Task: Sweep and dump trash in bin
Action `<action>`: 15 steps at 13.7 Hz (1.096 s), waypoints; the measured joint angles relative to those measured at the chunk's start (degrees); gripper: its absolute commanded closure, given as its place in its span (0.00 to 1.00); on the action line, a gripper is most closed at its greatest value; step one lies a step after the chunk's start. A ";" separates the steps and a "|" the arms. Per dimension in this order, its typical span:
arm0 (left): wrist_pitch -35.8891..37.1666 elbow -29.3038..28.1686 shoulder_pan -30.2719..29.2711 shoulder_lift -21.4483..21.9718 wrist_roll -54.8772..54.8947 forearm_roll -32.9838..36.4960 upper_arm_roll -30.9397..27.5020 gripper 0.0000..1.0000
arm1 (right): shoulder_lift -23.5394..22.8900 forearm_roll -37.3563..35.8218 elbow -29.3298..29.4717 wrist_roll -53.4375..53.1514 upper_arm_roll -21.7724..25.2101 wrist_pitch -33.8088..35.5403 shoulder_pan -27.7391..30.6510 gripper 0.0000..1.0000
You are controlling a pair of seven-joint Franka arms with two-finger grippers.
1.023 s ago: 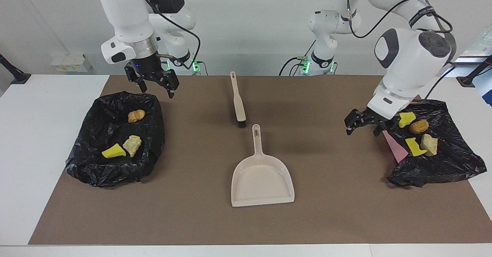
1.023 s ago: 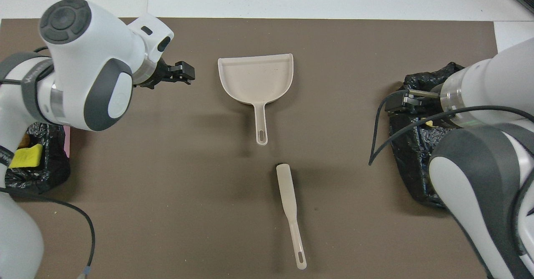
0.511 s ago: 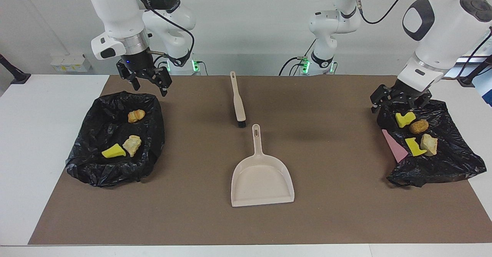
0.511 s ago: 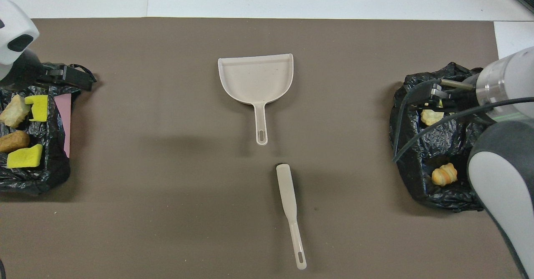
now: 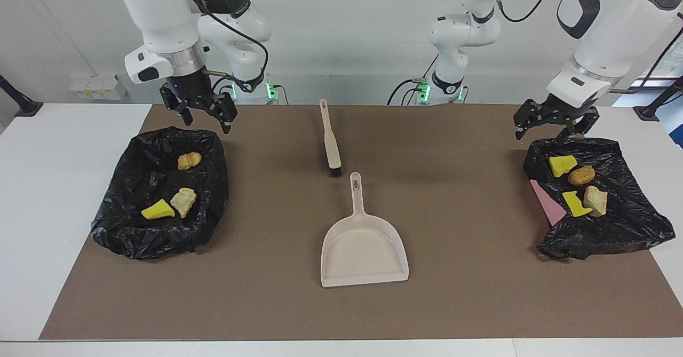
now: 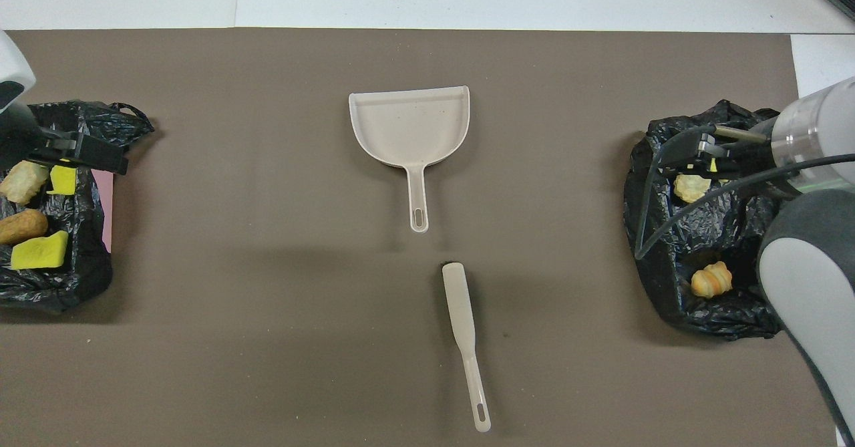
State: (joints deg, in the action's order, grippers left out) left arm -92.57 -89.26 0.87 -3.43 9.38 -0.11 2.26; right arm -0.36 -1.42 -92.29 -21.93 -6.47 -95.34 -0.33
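Seven pieces of trash lie in two black bags. Four are in the bag (image 5: 613, 223) at my left arm's end of the table: a yellow sponge piece (image 5: 563, 165), an orange-brown lump (image 5: 581, 175), a second yellow piece (image 5: 576, 204) and a beige lump (image 5: 595, 200). A flat pink sheet (image 5: 549, 203) lies at this bag's edge. Three pieces are in the other bag (image 5: 160, 234) at my right arm's end: a pale orange lump (image 5: 189, 160), a beige rock (image 5: 183, 201) and a yellow wedge (image 5: 157, 211).

My left gripper (image 5: 552, 124) hangs in the air over the edge of its bag that is nearest to the middle of the table, fingers spread apart, holding nothing. My right gripper (image 5: 205, 117) hangs over its bag, fingers also apart and empty.

Between the bags, on the brown mat (image 5: 459, 293), the brush (image 5: 330, 139) lies nearer to me and the dustpan (image 5: 364, 246) lies farther, its handle toward the brush. The pan is empty.
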 measured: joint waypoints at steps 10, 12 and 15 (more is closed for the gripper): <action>3.47 1.50 0.00 0.22 0.21 0.47 0.02 0.00 | 1.11 0.04 0.42 0.11 0.00 0.06 -0.02 0.00; 3.48 1.50 0.00 0.22 0.22 0.47 0.04 0.00 | 1.11 0.07 0.42 0.11 -0.01 0.06 -0.04 0.00; 3.49 1.50 0.02 0.22 0.24 0.46 0.07 0.00 | 1.12 0.08 0.42 0.11 -0.01 0.06 -0.06 0.00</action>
State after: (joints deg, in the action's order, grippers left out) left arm -89.08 -87.76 0.89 -3.21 9.62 0.36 2.33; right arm 0.75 -1.35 -91.88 -21.82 -6.48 -95.29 -0.39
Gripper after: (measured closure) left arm 0.000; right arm 0.000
